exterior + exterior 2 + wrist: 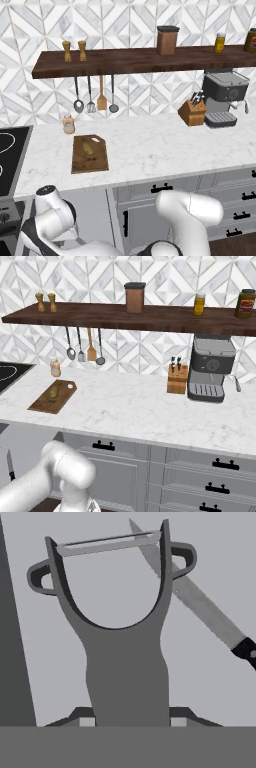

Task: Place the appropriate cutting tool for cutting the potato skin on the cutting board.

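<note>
Our pincer is pinching the peeler by its handle, one finger on each side. The peeler's round head sticks out straight ahead of our pincer. Just past it, off to one side, lies the knife.

The white arm is folded low, its elbow bulging in front of the lower cabinets and its upper links bent down below the edge of the desk. The claw is closed tight on the handle of the peeler, one dark fingertip pressed against each side of the grey handle.
</note>
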Tool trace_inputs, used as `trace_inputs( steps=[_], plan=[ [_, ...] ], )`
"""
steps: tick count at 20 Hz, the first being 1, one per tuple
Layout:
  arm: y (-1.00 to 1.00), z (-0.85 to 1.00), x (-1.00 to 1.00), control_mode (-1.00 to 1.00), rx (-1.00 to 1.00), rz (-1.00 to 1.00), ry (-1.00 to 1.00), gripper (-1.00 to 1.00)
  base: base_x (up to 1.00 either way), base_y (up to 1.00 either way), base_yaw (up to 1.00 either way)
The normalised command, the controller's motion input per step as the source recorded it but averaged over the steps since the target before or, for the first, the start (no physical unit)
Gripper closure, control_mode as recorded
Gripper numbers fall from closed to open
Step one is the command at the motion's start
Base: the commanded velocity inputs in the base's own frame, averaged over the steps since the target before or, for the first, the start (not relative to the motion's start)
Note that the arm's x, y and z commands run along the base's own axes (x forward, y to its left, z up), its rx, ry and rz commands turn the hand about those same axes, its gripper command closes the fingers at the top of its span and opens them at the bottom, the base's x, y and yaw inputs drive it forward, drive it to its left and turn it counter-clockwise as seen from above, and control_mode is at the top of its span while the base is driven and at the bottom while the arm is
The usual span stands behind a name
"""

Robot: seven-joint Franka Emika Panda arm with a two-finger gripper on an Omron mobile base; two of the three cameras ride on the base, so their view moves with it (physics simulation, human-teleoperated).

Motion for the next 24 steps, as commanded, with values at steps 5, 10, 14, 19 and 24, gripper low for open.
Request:
trace_inputs(
  steps=[5,10,14,19,24],
  plan=[
    [-0.44,1.00,-0.36,-1.00,0.00,-0.20,0.00,1.00,0.00,0.00,0.00],
    [-0.51,0.90,-0.44,-1.00,0.00,-0.24,0.00,1.00,0.00,0.00,0.00],
    [-0.40,0.67,-0.45,-1.00,0.00,-0.27,0.00,1.00,0.00,0.00,0.00],
    [-0.06,0.64,0.10,-1.00,-0.01,-0.27,0.00,1.00,0.00,0.00,0.00],
    [0.00,0.31,0.85,-1.00,0.00,-0.21,0.00,1.00,0.00,0.00,0.00]
  ],
)
